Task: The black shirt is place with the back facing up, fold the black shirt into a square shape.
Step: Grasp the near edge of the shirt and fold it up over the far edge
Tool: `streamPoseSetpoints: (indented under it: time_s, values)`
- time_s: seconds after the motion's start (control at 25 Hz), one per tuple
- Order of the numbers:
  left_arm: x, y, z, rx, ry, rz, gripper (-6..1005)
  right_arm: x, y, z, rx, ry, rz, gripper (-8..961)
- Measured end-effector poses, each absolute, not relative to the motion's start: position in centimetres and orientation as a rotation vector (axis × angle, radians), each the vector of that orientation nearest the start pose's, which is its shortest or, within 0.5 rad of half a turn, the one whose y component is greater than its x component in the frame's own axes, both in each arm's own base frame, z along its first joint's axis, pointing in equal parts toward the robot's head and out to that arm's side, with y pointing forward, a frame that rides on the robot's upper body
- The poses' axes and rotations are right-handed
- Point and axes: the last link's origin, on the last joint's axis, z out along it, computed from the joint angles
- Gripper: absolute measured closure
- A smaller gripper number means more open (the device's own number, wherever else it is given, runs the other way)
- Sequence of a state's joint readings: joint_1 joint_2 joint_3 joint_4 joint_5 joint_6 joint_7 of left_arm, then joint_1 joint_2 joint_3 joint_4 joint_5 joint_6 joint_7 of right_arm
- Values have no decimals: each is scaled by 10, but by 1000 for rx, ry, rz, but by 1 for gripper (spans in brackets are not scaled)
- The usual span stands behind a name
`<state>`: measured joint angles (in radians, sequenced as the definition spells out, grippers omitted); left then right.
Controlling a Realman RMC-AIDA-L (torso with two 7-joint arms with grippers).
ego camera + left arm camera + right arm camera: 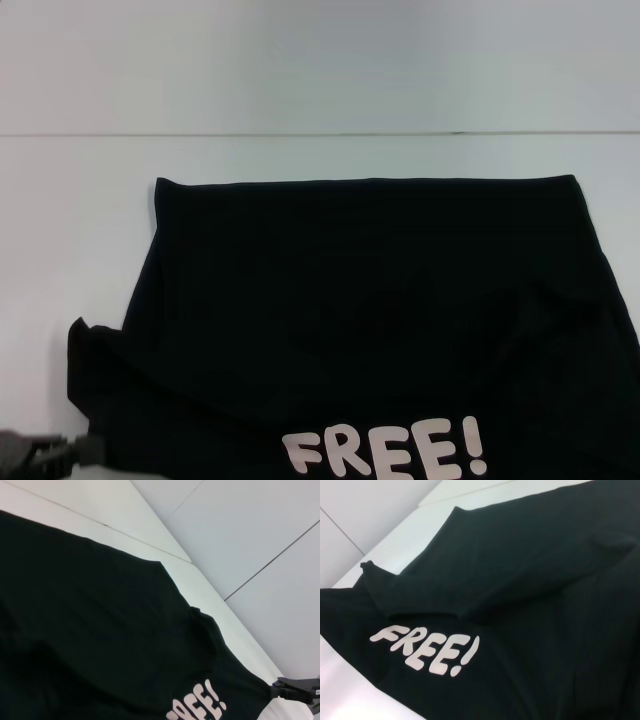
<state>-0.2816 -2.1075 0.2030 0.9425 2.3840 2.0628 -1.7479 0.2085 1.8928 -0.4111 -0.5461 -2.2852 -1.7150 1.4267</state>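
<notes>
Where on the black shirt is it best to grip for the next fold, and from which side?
The two corners of the black shirt's near edge, one from each side, where the grippers already hold it. That corner lifts off the white table, so a finger could slip under.

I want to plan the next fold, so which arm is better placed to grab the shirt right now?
Neither: both arms already hold the shirt. The left pincer sits at the near-left corner of the black shirt, beside the bunched sleeve. The right pincer appears in the left wrist view, at the shirt's right edge.
</notes>
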Motion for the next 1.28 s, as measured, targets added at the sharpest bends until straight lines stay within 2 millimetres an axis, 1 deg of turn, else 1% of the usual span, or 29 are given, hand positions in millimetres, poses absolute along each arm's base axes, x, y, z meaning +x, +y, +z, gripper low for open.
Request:
streamPoseSetpoints:
  time_s: [0.08,0.12,0.16,0.24,0.32,0.4,0.48,0.56,0.6,0.72,0.8,0.88,1.0,1.28]
  values:
    - [-331,207,67,-2534,-1427,-755,982,400,198,71,-2489,1239,514,953]
    - [-331,207,67,-2534,-1427,-755,981,398,201,73,-2480,1229,533,954]
    - [-324,223,71,-2553,-1397,-765,981,396,206,77,-2465,1208,560,954]
    - [-315,240,75,-2573,-1361,-779,981,391,218,84,-2433,1162,608,954]
    - [-303,266,80,-2583,-1312,-797,981,383,234,90,-2422,1108,642,954]
    - [-292,291,83,-2583,-1277,-802,980,373,255,93,-2422,1060,658,954]
    - [-278,324,84,-2576,-1252,-782,980,365,276,93,-2414,1043,653,954]
    - [-268,350,79,-2569,-1244,-735,980,360,295,90,-2387,1049,636,954]
    - [-264,360,75,-2567,-1240,-705,979,357,303,88,-2373,1052,628,954]
    - [-260,389,65,-2487,-1239,-574,979,351,327,82,-2317,1064,600,954]
    - [-262,408,59,-2399,-1233,-494,978,346,340,77,-2293,1063,594,954]
    - [-263,418,56,-2344,-1220,-458,978,339,353,73,-2275,1065,590,953]
    - [-267,429,52,-2272,-1200,-424,978,335,372,66,-2226,1090,558,948]
    - [-273,440,46,-2173,-1163,-372,976,327,412,53,-2119,1081,436,932]
